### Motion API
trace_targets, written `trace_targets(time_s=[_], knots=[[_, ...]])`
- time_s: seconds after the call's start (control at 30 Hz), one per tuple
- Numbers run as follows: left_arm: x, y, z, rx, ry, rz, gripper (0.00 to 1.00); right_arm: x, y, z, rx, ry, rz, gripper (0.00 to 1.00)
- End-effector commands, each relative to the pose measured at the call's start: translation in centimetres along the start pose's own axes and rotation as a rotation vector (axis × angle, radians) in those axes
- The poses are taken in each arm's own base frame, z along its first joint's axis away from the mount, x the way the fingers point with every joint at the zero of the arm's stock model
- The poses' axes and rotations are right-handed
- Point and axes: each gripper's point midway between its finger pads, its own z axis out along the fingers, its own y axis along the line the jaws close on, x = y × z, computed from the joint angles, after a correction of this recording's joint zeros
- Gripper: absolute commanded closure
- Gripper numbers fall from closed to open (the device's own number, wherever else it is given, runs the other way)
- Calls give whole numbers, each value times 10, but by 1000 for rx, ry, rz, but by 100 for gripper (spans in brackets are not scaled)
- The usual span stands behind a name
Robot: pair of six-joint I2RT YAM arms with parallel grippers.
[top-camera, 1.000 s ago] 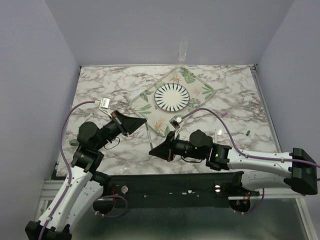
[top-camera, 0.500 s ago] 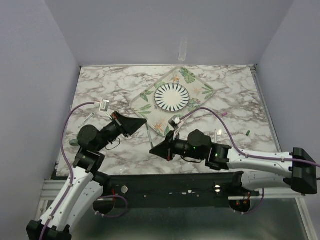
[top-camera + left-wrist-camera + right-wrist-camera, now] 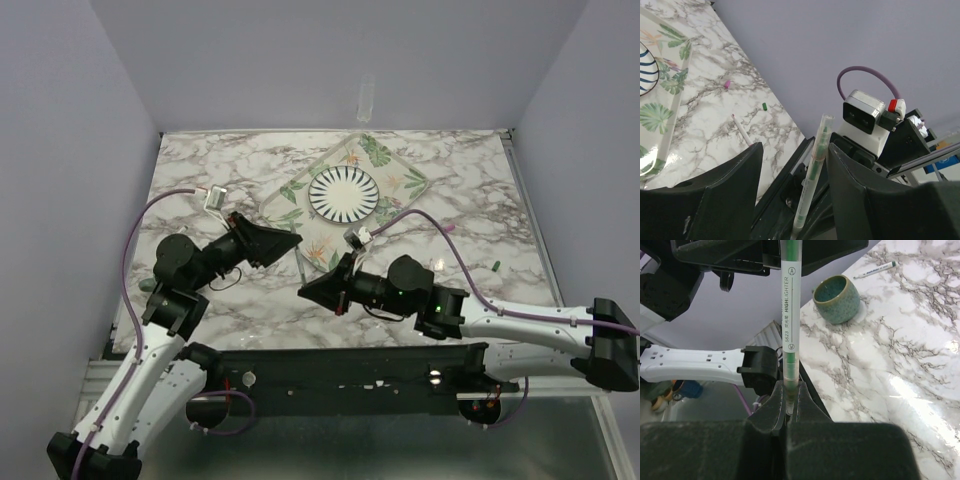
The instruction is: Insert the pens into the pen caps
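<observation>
A clear highlighter (image 3: 790,315) with green ink stands upright, with my right gripper (image 3: 791,390) shut on its lower end. In the left wrist view the same highlighter (image 3: 812,175), a clear cap on its upper end, rises between the wide-apart fingers of my left gripper (image 3: 795,147), close to the right-hand finger. From above, the left gripper (image 3: 290,240) and right gripper (image 3: 308,290) face each other over the table's front middle, the highlighter (image 3: 300,266) spanning the gap. A white pen (image 3: 742,130), a green cap (image 3: 764,105) and a pink cap (image 3: 727,84) lie on the marble.
A leaf-patterned tray (image 3: 400,170) holds a striped plate (image 3: 344,194) at the back centre. A green bowl (image 3: 836,297) sits near the left arm, with a marker (image 3: 875,270) beyond it. The white pen (image 3: 435,268), green cap (image 3: 495,266) and pink cap (image 3: 452,228) lie at the right.
My left gripper has opened around the highlighter's end. The right gripper has shifted slightly, still holding the highlighter.
</observation>
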Motion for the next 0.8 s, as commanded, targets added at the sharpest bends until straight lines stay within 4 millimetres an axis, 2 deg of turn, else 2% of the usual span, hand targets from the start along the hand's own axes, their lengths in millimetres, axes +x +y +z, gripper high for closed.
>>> trace_targets(time_s=[0.0, 0.33, 0.77], knots=[[-3, -11, 3, 14, 45, 39, 36, -9, 9, -3, -40, -29, -10, 99], [-8, -23, 3, 46, 53, 66, 30, 0, 4, -2, -23, -1, 5, 99], [-21, -20, 5, -4, 2, 96, 33, 9, 4, -2, -36, 26, 23, 99]])
